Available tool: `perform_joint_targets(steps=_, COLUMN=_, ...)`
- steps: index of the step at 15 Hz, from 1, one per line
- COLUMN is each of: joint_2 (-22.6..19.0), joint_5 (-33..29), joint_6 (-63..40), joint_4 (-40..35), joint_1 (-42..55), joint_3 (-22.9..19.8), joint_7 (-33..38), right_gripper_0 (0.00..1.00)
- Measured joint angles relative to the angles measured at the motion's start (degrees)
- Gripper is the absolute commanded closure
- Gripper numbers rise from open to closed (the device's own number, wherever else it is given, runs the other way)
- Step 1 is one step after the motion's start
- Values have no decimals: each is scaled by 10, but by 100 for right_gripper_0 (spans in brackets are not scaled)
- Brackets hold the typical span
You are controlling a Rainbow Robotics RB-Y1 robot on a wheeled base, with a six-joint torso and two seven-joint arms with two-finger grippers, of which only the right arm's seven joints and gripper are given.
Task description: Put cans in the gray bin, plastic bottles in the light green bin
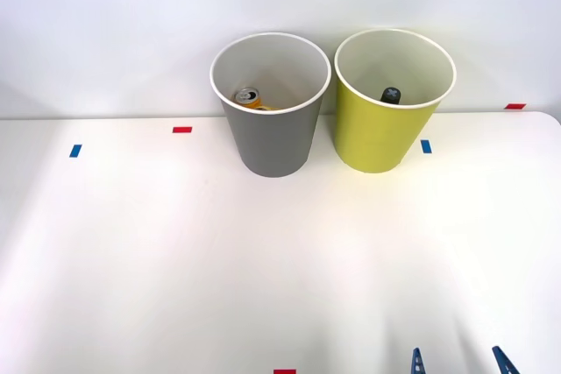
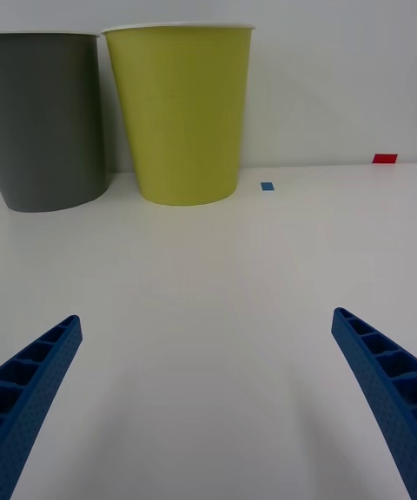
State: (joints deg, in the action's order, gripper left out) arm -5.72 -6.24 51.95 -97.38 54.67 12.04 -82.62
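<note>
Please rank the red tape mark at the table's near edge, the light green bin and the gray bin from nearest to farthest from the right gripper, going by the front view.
1. The near-edge red tape mark, toward the robot's left of the right gripper.
2. The light green bin, farther back, ahead of the gripper.
3. The gray bin, beside it, farther to the left.
</note>
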Motion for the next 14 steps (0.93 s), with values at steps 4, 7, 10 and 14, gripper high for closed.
perform_joint_targets(steps=4, joint_2=0, joint_5=0, joint_6=0, joint_4=0, joint_1=0, joint_3=0, joint_7=0, right_gripper_0=0)
perform_joint_targets(steps=7, joint_2=0, joint_5=0, joint_6=0, joint_4=0, joint_1=0, joint_3=0, joint_7=0, right_gripper_0=0)
perform_joint_targets(steps=10, joint_2=0, joint_5=0, joint_6=0, joint_4=0, joint_1=0, joint_3=0, joint_7=0, right_gripper_0=0)
perform_joint_targets(steps=14, joint_2=0, joint_5=0, joint_6=0, joint_4=0, joint_1=0, joint_3=0, joint_7=0, right_gripper_0=0)
